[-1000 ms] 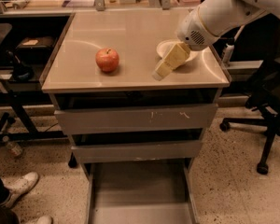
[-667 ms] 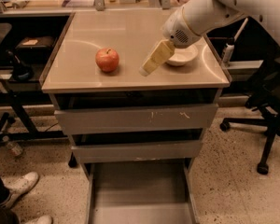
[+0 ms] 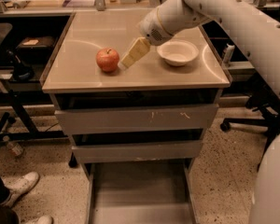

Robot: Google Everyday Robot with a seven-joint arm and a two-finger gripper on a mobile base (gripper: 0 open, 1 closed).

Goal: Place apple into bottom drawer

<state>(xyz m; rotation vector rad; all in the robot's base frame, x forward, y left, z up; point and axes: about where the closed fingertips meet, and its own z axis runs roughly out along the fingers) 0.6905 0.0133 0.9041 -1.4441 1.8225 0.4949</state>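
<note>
The red apple [image 3: 107, 59] with yellowish patches stands on the beige cabinet top [image 3: 84, 76], left of the middle. My gripper [image 3: 126, 63] reaches down from the upper right, and its pale fingertips sit just right of the apple, close to its side. The bottom drawer [image 3: 140, 190] is pulled out at the foot of the cabinet, with its flat grey floor showing and nothing in it.
A shallow white bowl [image 3: 178, 52] stands on the top, right of the gripper. Two upper drawers [image 3: 137, 119] are shut. My white arm [image 3: 233, 22] fills the upper right. An office chair base [image 3: 252, 120] stands at the right; a person's shoes [image 3: 18, 185] show at the lower left.
My gripper has swept left across the top, from over the bowl to right beside the apple. The apple and the bowl have not moved.
</note>
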